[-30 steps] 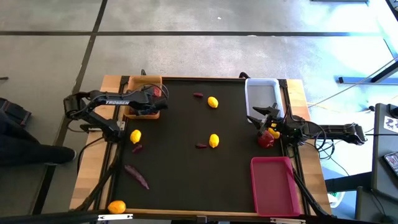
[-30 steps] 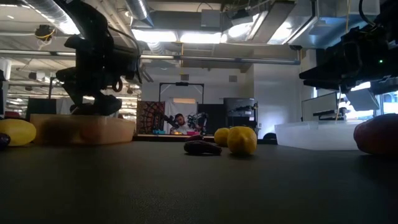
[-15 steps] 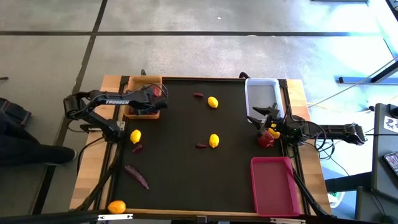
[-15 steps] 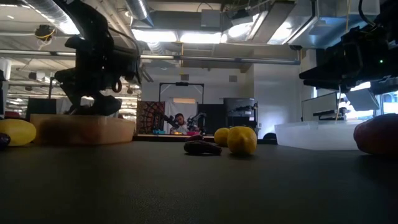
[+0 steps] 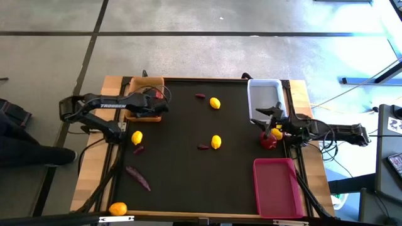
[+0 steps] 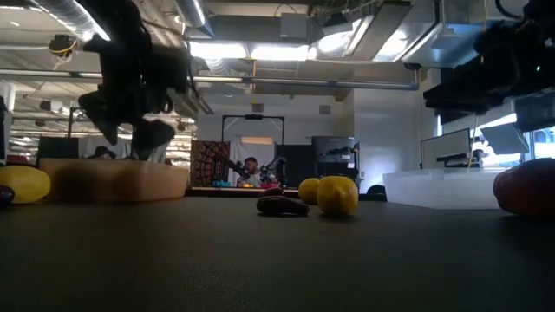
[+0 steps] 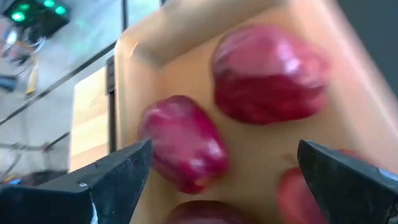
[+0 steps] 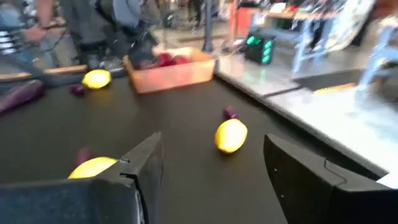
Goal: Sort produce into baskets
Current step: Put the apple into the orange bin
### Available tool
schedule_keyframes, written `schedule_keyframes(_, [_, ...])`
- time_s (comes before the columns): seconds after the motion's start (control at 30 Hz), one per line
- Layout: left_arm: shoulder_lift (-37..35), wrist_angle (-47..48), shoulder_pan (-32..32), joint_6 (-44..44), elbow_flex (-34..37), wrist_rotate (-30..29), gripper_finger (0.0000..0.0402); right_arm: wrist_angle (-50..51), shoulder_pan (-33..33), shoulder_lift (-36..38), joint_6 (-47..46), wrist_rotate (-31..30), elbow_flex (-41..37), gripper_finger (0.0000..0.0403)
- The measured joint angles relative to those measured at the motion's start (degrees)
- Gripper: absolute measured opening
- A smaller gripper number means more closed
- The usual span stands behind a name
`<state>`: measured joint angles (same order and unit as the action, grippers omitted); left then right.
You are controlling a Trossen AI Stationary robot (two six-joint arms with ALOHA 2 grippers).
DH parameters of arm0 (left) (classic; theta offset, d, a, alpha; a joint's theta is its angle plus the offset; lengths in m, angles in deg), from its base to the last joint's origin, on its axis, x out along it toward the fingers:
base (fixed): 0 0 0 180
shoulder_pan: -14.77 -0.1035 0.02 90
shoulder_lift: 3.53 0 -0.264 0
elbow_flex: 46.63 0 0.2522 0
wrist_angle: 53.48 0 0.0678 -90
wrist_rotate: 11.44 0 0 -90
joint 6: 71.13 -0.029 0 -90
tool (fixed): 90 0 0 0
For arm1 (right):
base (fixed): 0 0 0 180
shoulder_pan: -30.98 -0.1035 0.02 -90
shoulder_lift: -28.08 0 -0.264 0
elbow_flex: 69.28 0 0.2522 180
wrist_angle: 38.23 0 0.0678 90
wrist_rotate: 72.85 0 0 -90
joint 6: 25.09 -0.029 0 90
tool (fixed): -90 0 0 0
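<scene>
My left gripper (image 5: 157, 100) hangs open over the tan plastic basket (image 5: 141, 114) at the table's far left. In the left wrist view its fingers (image 7: 118, 180) spread above several dark red fruits (image 7: 270, 74) lying on the basket floor (image 7: 261, 140). My right gripper (image 5: 264, 119) stands open and level near the white basket (image 5: 264, 94), with a red fruit (image 5: 268, 142) and a yellow fruit (image 5: 277, 133) just below it. Yellow fruits (image 5: 215, 142) and thin purple pieces (image 5: 138, 177) lie loose on the black mat.
The magenta-pink basket (image 5: 276, 185) sits at the near right. More yellow fruits (image 5: 215, 103) (image 5: 136, 137) and an orange one (image 5: 117, 208) are scattered on the mat. Small purple pieces (image 5: 200, 96) (image 5: 203, 147) lie beside them. Wooden table edges frame the mat.
My left gripper has risen from just over the tan basket and drawn a little toward the table's left edge, its fingers spreading wider. My right gripper has lifted slightly, still open.
</scene>
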<state>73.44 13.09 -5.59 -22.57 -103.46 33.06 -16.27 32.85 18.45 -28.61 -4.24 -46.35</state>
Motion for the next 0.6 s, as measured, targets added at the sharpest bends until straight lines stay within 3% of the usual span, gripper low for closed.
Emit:
schedule_keyframes(0.17, [-3.85, -3.14, 5.88, 1.02, -0.40, 0.00, 0.0393, 6.60, 0.02, 0.02, -3.78, 5.73, 5.77, 0.0239])
schedule_keyframes(0.4, [-5.58, -13.21, 14.53, -0.41, -0.42, 0.00, 0.0393, 5.04, 0.02, -0.02, -11.47, 15.91, 9.95, 0.0239])
schedule_keyframes(0.6, [-5.26, -20.83, 19.40, -4.80, -0.44, -0.04, 0.0393, 10.23, 0.00, -2.50, -14.26, 18.11, 16.18, 0.0239])
